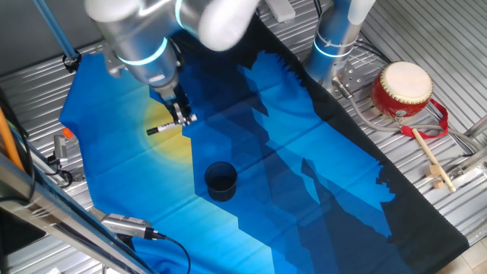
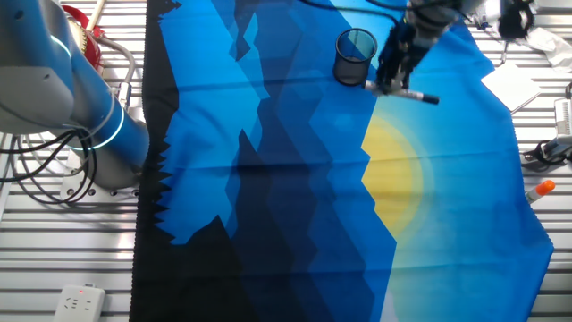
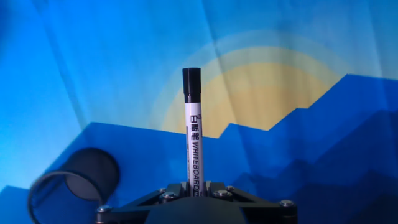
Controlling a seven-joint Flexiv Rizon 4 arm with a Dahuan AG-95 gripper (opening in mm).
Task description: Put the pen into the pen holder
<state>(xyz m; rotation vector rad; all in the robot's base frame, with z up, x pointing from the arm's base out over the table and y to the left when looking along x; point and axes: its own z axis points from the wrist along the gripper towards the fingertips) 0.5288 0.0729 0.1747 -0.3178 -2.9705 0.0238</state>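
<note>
Tool (image 1: 181, 118) clamps pen (image 3: 192, 134); hand view alone reads "WHITEBOARD" print; pen holder (image 1: 221, 181) nearby, apart.

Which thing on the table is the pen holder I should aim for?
Look at the blue mountain-print cloth covering the table, then at its yellow sun patch. Just beyond that patch stands the small black round cup, upright and open-topped. Unlike the red-and-cream drum off the cloth, it is plain, dark and hollow.

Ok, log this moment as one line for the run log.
phase: carry | hand: shut on pen, lifted over cloth | pen holder: upright, empty, pen not yet over it | next: likely move to holder
</note>
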